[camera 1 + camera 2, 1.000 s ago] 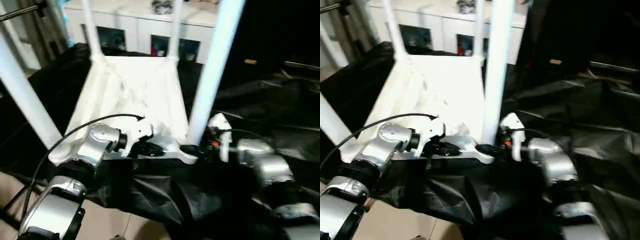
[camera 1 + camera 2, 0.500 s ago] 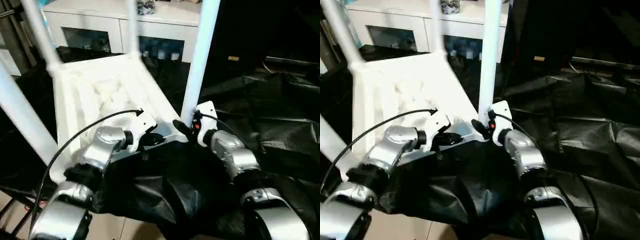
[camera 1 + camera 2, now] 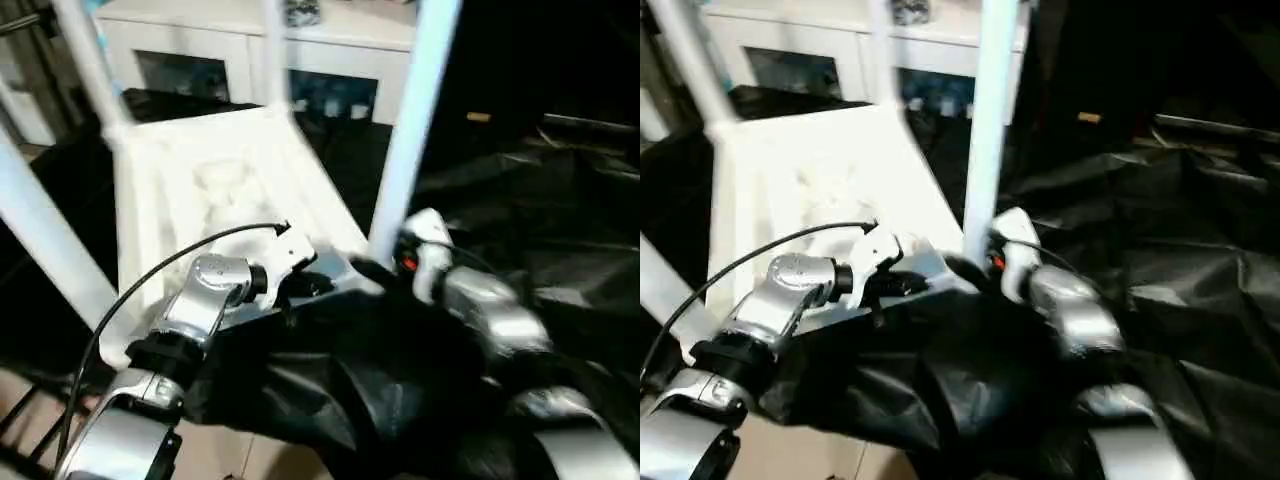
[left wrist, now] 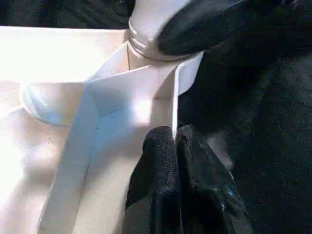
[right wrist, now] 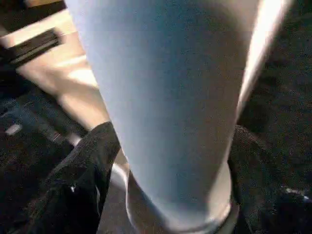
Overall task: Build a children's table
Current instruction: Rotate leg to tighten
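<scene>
Since 0.5 s ago right gripper (image 3: 375, 268) fingers spread wider round leg (image 3: 408, 150); left gripper (image 4: 174, 141) pinches upturned white tabletop (image 3: 200, 190) rim; black sheet (image 3: 520, 200) around, cabinet (image 3: 330, 60) behind.

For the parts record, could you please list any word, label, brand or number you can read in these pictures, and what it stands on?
None can be read.
The tabletop, its legs and both grippers carry no visible lettering.
Items behind the cabinet glass are too blurred to read.
</scene>
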Robot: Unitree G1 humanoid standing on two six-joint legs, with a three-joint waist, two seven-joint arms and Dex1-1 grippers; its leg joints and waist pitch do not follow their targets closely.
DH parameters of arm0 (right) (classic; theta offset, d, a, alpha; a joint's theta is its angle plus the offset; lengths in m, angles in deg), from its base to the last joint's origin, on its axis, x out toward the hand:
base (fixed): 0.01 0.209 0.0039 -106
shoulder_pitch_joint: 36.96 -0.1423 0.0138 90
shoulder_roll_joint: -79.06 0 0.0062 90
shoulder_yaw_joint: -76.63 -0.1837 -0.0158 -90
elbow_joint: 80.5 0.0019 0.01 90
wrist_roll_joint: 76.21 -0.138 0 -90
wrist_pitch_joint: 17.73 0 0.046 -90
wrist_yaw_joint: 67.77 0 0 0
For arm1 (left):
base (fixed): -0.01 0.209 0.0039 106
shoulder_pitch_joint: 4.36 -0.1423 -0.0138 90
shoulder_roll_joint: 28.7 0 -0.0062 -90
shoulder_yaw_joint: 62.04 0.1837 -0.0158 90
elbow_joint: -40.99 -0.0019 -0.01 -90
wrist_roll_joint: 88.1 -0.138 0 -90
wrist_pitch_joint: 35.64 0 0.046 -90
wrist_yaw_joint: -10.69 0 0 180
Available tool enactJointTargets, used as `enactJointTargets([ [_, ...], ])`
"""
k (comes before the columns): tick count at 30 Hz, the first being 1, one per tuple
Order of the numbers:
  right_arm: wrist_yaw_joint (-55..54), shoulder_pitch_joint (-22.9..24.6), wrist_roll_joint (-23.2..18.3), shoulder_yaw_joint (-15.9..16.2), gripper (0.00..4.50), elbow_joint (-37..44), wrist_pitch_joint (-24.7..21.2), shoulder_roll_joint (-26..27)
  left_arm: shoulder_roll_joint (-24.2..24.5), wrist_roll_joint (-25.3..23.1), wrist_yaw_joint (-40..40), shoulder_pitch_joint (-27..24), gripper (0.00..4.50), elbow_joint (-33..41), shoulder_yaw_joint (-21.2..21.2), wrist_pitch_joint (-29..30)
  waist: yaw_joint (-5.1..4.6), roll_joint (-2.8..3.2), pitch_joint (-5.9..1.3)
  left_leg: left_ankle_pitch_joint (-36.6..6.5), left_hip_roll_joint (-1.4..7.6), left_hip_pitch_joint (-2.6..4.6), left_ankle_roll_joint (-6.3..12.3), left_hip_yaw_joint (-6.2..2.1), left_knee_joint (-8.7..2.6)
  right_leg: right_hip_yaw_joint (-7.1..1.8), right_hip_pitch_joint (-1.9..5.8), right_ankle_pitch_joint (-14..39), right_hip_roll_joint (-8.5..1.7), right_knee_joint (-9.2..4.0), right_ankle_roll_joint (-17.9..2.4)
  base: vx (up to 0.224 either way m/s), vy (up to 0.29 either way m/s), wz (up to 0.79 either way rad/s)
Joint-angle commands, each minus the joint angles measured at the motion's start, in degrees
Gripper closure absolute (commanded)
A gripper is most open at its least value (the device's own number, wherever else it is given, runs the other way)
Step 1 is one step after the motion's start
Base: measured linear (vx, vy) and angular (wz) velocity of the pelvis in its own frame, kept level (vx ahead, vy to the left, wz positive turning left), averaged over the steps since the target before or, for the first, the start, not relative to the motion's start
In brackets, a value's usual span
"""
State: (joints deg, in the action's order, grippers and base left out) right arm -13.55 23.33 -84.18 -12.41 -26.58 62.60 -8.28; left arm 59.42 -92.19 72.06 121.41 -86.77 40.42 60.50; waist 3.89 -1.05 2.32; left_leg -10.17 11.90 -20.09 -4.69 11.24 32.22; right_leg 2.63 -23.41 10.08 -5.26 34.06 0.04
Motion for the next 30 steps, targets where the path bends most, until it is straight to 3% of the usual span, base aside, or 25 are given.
enactJointTargets([
  [1,11.57,1.13,-3.41,8.24,1.00,4.40,-2.05,2.74,-1.51,0.11,-1.67,1.88,4.50,-1.96,0.81,-1.12,0.41,-0.22,-3.06,-13.07,1.28,0.07,3.84,-0.10,-3.26,-1.66,2.88,10.52,-2.14,-3.74,-13.41,0.000,0.000,0.00],
  [7,17.18,3.01,-5.47,8.58,1.00,9.01,-6.08,-0.10,0.01,-0.03,0.91,4.32,4.50,-6.55,0.37,-4.21,1.27,-0.22,-3.09,-12.84,1.14,0.14,2.98,-0.18,-3.27,-1.71,2.84,12.35,-2.15,-3.93,-12.01,0.000,0.000,0.00],
  [11,19.41,3.30,-6.48,8.83,1.00,10.58,-8.80,-1.12,0.59,0.23,2.28,5.22,4.50,-8.07,0.43,-5.12,1.49,-0.24,-3.25,-11.37,1.18,0.04,3.23,-0.15,-3.11,-1.63,2.97,8.90,-2.22,-3.44,-13.24,0.000,0.000,0.00],
  [15,20.41,3.35,-6.65,9.01,1.00,11.40,-10.50,-1.58,0.77,0.30,3.17,5.57,4.50,-8.90,0.56,-5.90,1.48,-0.15,-3.17,-12.00,1.23,0.03,2.91,-0.18,-3.18,-1.57,2.94,9.84,-2.31,-3.54,-13.46,0.000,0.000,0.00],
  [16,20.36,3.42,-6.65,8.96,1.30,11.74,-11.07,-1.64,0.72,0.41,3.40,5.69,4.50,-9.35,0.64,-6.26,1.48,-0.19,-3.17,-12.16,1.22,0.03,2.80,-0.17,-3.19,-1.58,2.96,10.19,-2.32,-3.58,-13.37,0.000,0.000,0.00],
  [18,20.33,3.52,-6.65,8.98,1.34,12.18,-11.83,-1.79,0.60,0.47,3.78,5.88,4.50,-10.19,0.78,-6.93,1.53,-0.25,-3.18,-12.17,1.18,0.07,2.54,-0.19,-3.19,-1.60,2.96,10.96,-2.33,-3.66,-13.02,0.000,0.000,0.00],
  [25,18.67,3.31,-5.60,8.52,1.77,11.54,-11.84,-1.54,0.47,0.21,3.20,6.13,4.50,-11.28,0.60,-7.83,1.69,-0.27,-3.20,-11.95,1.23,0.10,2.36,-0.20,-3.17,-1.61,2.95,11.03,-2.45,-3.59,-12.94,0.000,0.000,0.00],
  [30,8.98,1.49,-2.40,6.20,1.84,6.57,-8.51,1.44,-0.19,-0.22,-0.98,6.42,4.50,-11.90,-0.15,-7.67,1.40,-0.37,-2.93,-13.65,1.23,0.10,1.56,-0.28,-3.42,-1.62,2.58,14.49,-2.55,-3.97,-12.06,0.000,0.000,0.00],
])
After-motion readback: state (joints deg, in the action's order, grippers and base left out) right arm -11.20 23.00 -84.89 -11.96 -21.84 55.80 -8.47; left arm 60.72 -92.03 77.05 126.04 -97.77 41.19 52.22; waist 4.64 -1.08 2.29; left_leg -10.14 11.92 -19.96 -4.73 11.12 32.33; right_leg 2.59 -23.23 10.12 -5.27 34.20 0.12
